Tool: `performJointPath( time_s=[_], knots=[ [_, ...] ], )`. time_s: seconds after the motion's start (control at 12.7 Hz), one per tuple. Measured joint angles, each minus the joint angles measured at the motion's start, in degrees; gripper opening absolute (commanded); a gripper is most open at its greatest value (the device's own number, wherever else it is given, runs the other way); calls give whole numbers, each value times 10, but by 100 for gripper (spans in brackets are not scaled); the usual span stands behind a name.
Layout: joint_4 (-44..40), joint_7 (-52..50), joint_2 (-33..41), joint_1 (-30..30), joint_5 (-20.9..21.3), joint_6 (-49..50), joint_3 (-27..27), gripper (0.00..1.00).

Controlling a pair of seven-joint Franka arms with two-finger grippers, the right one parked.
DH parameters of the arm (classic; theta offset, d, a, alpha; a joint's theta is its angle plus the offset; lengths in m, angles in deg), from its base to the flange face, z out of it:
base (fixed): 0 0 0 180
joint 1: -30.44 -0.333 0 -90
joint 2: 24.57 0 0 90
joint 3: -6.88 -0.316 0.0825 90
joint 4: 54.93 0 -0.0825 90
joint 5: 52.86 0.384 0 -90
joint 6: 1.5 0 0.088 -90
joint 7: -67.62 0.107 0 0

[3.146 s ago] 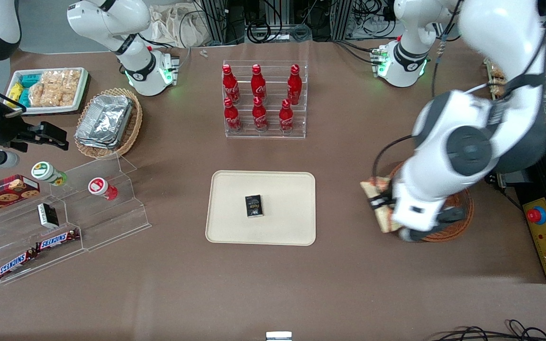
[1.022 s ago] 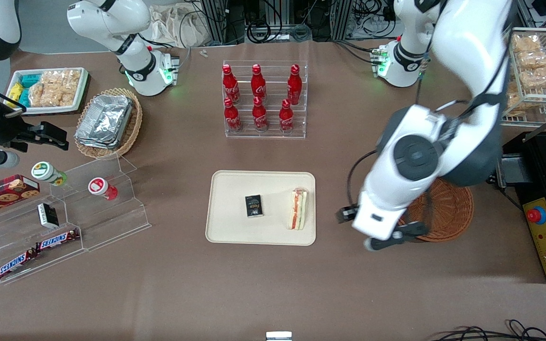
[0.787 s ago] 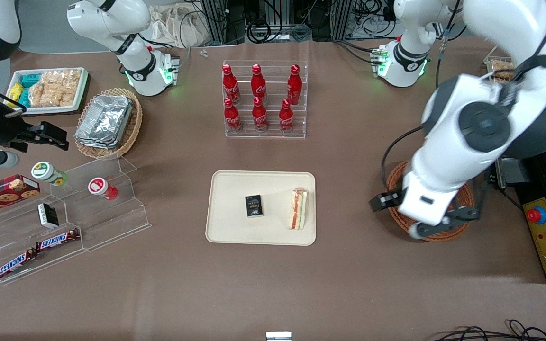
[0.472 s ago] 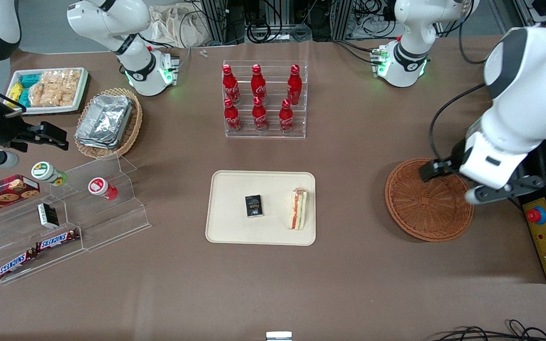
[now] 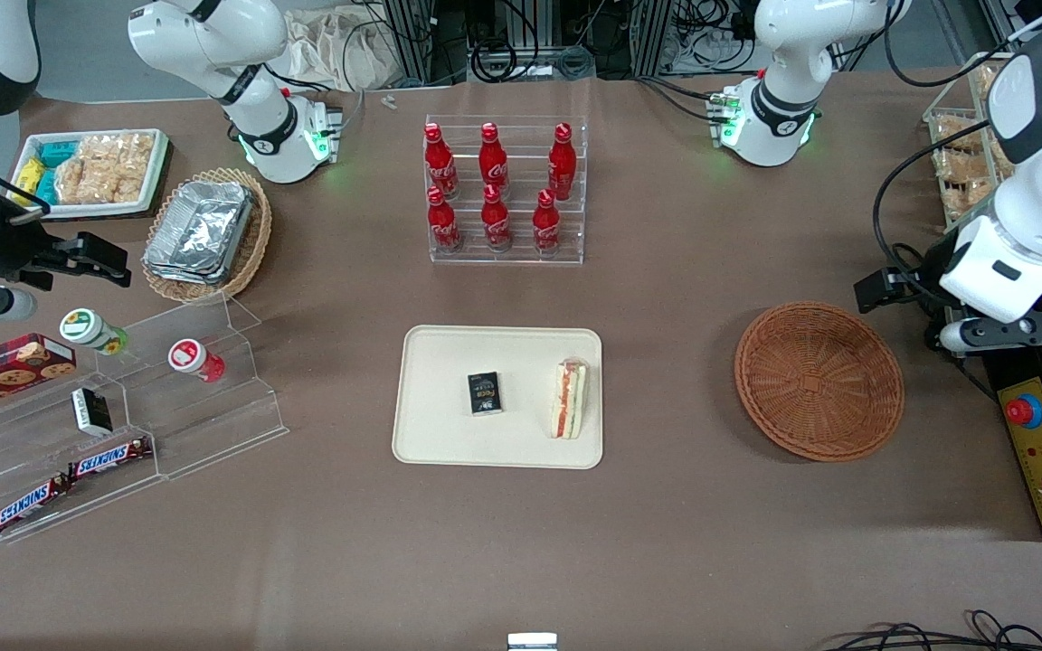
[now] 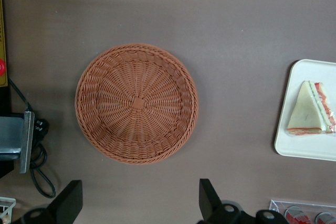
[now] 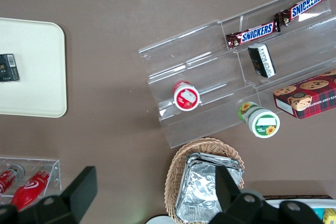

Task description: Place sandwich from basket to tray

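The sandwich (image 5: 569, 399) lies on the tray (image 5: 440, 434), at the tray's edge nearest the basket, filling edge up. It also shows in the left wrist view (image 6: 310, 109) on the tray (image 6: 310, 149). The round reddish-brown basket (image 5: 818, 380) is empty, as the left wrist view (image 6: 136, 103) also shows. My left gripper (image 5: 937, 312) is raised beside the basket, toward the working arm's end of the table, and is a little farther from the front camera than the basket. In the left wrist view this gripper (image 6: 139, 203) is open and holds nothing.
A small black box (image 5: 485, 393) lies mid-tray. A rack of red bottles (image 5: 503, 190) stands farther back. A yellow control box (image 5: 1041, 452) and a wire snack rack (image 5: 964, 172) are near the gripper. Acrylic steps (image 5: 168, 407) and a foil basket (image 5: 204, 233) stand toward the parked arm's end.
The sandwich went from the gripper at the basket to the tray and was let go. The open gripper then swung back over the basket toward the working arm's end and rose.
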Motion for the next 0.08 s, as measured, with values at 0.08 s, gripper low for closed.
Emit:
performJointPath(
  time_s=[0.08],
  knots=[
    [-7, 0, -2, 0, 0, 3, 0, 100]
  ],
)
